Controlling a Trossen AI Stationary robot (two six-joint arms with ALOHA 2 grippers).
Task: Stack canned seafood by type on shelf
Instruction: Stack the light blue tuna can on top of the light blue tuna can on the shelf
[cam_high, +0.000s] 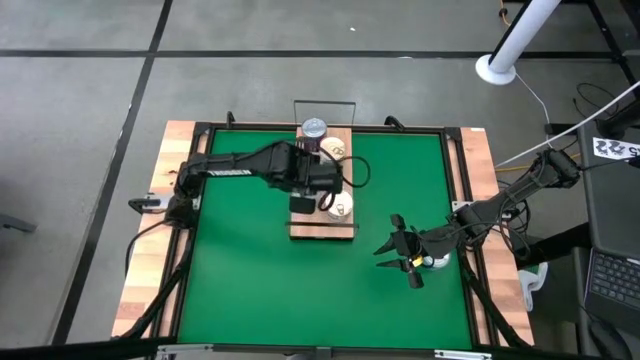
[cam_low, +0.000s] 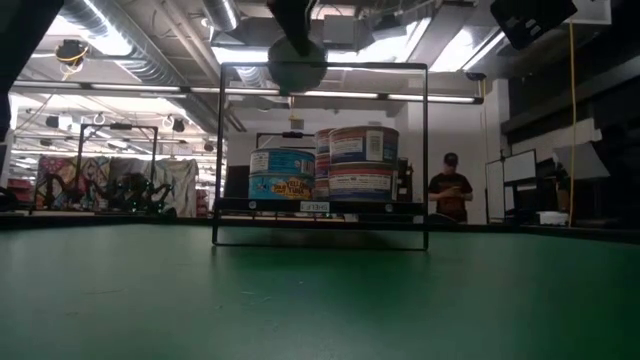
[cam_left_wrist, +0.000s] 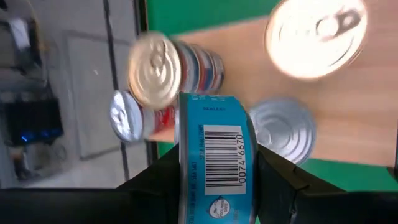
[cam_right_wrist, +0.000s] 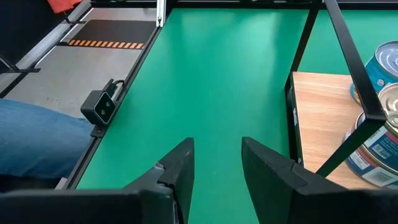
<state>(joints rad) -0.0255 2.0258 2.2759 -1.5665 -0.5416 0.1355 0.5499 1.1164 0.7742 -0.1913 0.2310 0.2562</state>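
Left fingers (cam_left_wrist: 217, 186) clamped around blue-labelled tin (cam_left_wrist: 214, 155) above shelf (cam_left_wrist: 348, 118); right fingers (cam_right_wrist: 217, 168) parted, empty over mat (cam_right_wrist: 224, 74)

Shiny metal, glossy paper, matt wood and mat

You see bright metal tin tops (cam_left_wrist: 316, 38) gleaming above a pale wood-grain shelf (cam_left_wrist: 348, 118); the held tin (cam_left_wrist: 214, 163) wears a glossy blue paper label; the green mat (cam_right_wrist: 230, 81) looks smooth and matt.

Blue tin (cam_left_wrist: 214, 158) (on edge) above shelf (cam_left_wrist: 348, 118); others stacked.

Tins (cam_high: 341, 207) on shelf (cam_high: 322, 231), green mat (cam_high: 250, 270)
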